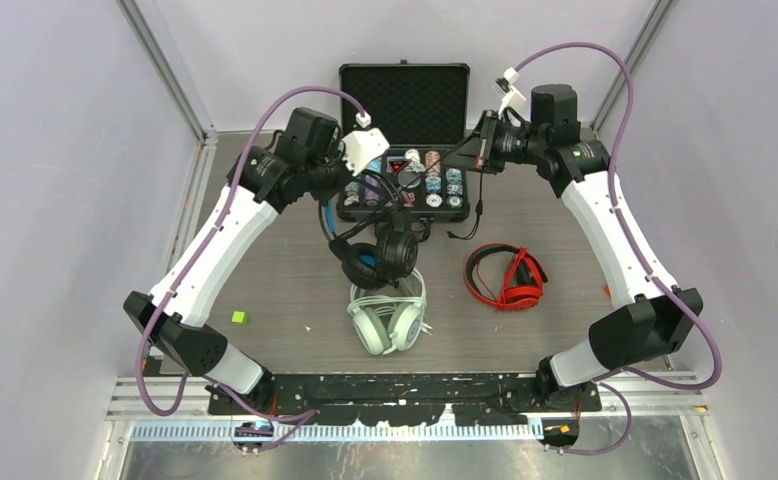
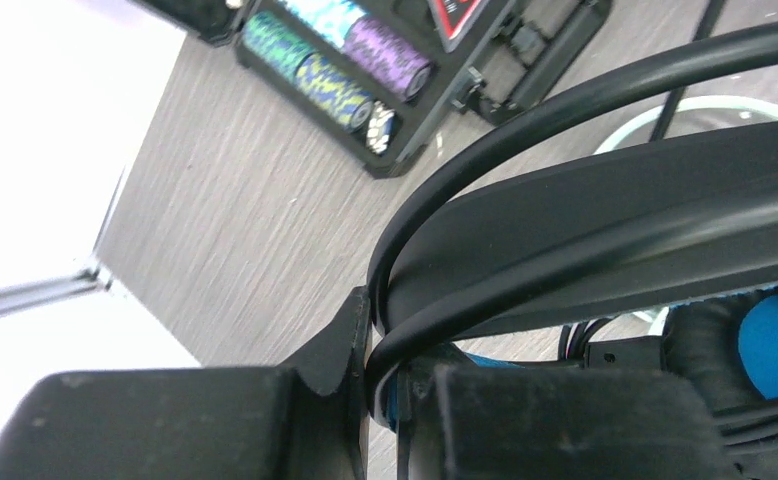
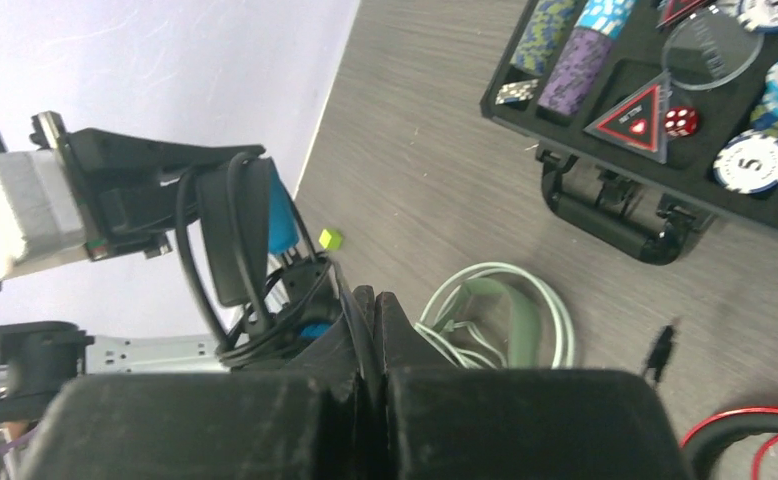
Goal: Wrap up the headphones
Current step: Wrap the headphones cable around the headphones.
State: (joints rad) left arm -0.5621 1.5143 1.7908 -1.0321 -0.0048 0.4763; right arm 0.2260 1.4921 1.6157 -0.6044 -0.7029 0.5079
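Before the chip case (image 1: 403, 100), its white chip (image 3: 755, 160) marked 5, the left gripper (image 2: 380, 365) clamped the black headphones (image 1: 380, 255) by the headband; the right gripper (image 3: 375, 310) pinched their cable (image 3: 657, 352).

Case (image 1: 405, 100) at the back of the desk (image 1: 285, 260), and a first pair of headphones (image 1: 380, 255) just in front of it. A second pair (image 1: 390, 318) lies nearer still, a third pair (image 1: 505, 278) off right, a small cube (image 1: 238, 317) well left.

Left hand (image 1: 362, 186) holds the black headphones (image 1: 380, 252) up beyond the mint pair (image 1: 390, 322); red pair (image 1: 507, 280) lies right
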